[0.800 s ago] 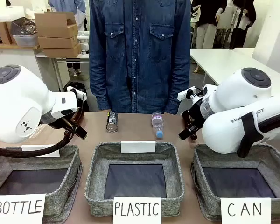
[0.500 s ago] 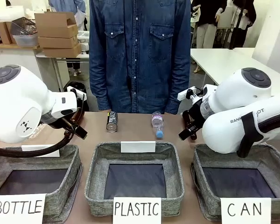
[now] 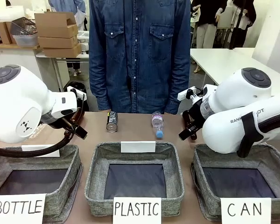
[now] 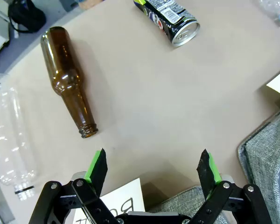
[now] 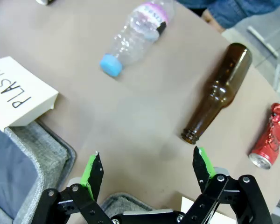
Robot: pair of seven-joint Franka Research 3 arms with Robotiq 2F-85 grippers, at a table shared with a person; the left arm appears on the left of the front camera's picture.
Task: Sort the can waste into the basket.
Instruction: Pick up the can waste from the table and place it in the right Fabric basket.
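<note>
A dark can [image 3: 112,121] with a silver top lies on the far side of the table; in the left wrist view the dark can [image 4: 170,18] lies on its side well beyond my left gripper [image 4: 152,163], which is open and holds nothing. A red dented can [image 5: 269,136] lies to the right of my right gripper [image 5: 147,161], also open with nothing in it. The grey basket [image 3: 201,205] signed "CAN" stands at the front right, under my right arm. In the front view both my left gripper [image 3: 78,129] and my right gripper [image 3: 186,133] hover over the table.
A brown bottle [image 4: 67,79] and a clear plastic bottle [image 4: 9,135] lie near the left gripper. Another brown bottle [image 5: 219,91] and a blue-capped plastic bottle [image 5: 133,37] lie ahead of the right one. Baskets signed "PLASTIC" [image 3: 94,168] and "BOTTLE" [image 3: 71,168] stand in front. A person [image 3: 140,56] stands across the table.
</note>
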